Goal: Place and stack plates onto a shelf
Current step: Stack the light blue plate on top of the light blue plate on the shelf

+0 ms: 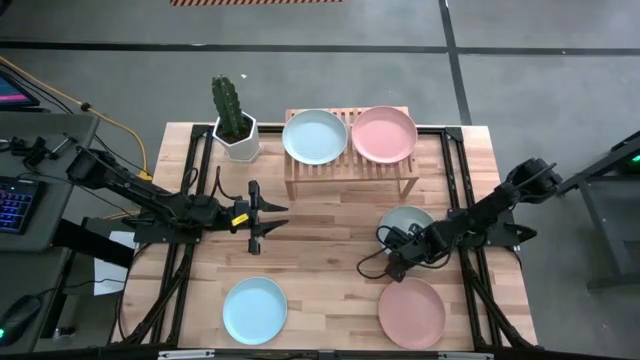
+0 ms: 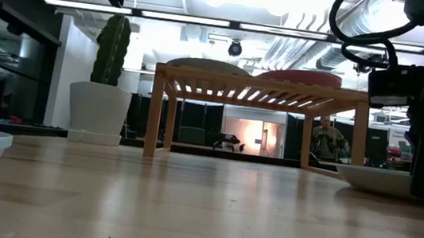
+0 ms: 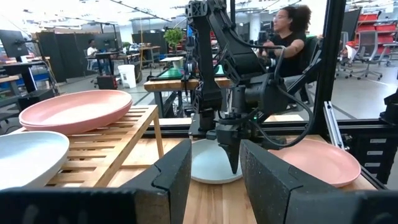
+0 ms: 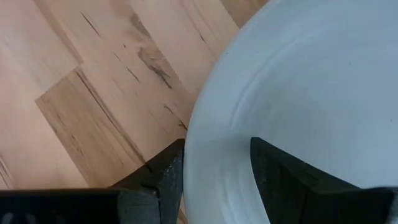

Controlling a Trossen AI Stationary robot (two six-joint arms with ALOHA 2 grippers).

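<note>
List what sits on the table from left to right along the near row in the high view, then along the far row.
Near row: light blue plate → pink plate. Far row: cactus pot → pale plate on the shelf → pink plate on the shelf.

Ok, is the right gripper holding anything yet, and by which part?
Nothing is held yet. The right gripper straddles the rim of the pale green plate, fingers open, one inside, one outside. The left gripper is open and empty.

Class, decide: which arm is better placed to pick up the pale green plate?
The right. Its claw straddles the pale green plate rim; the left claw hangs open at mid-table, away from it.
</note>
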